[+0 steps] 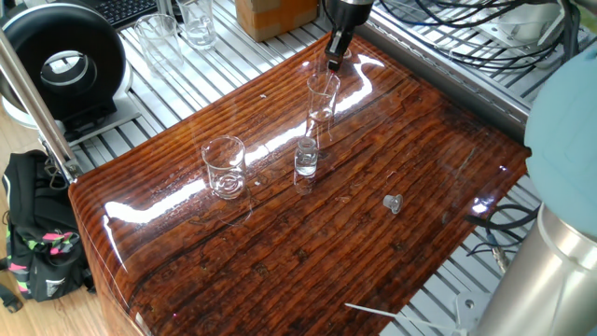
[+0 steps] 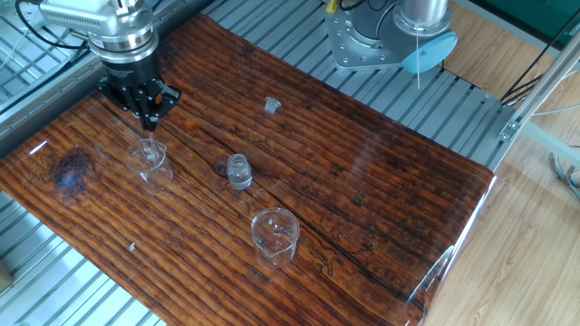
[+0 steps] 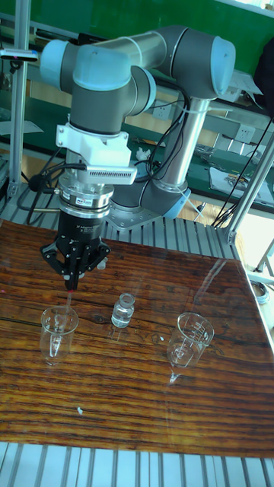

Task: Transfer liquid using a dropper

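My gripper (image 3: 71, 280) hangs straight above a tall narrow glass (image 3: 58, 332) at the table's far side and is shut on the dropper (image 3: 70, 292). The dropper's red bulb sits between the fingers. Its thin clear tube points down toward the glass's mouth. The same gripper (image 2: 146, 112) stands over the same glass (image 2: 148, 159) in the other fixed view, and again as gripper (image 1: 333, 54) over glass (image 1: 322, 101). A small vial (image 1: 306, 159) stands just in front of the glass. I can make out clear liquid in the vial.
A wide beaker (image 1: 224, 166) stands left of the vial. A small cap (image 1: 393, 203) lies on the wooden tabletop (image 1: 308, 252) to the right. More glassware (image 1: 198, 21) and a cardboard box (image 1: 275, 13) sit beyond the table's back edge. The robot base (image 2: 390, 36) is bolted beside the table.
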